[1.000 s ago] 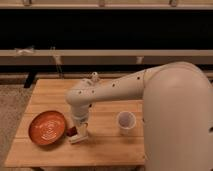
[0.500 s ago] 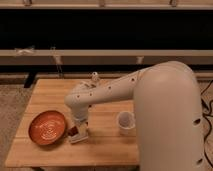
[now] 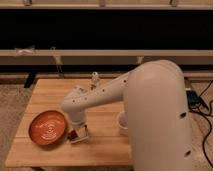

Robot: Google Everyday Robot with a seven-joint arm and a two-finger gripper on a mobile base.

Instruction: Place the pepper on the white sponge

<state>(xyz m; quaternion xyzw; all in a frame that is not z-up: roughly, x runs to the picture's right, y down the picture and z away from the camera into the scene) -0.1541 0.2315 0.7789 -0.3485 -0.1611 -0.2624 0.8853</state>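
The hand [image 3: 77,133] is down at the near side of the worktop [image 3: 102,145], right of the orange plate [image 3: 47,128]. A dark-red pepper [image 3: 73,134] shows at its tip over the white sponge [image 3: 80,137]; whether the hand grips it cannot be told.

Hand [image 3: 79,133] low over the front-left of the wooden counter [image 3: 102,147]. Behind it, a long pale shelf rail [image 3: 75,54] crosses a dark wall. Beige carpet [image 3: 11,107] to its left; black cables [image 3: 204,107] on the floor far right. Dim, warm light.
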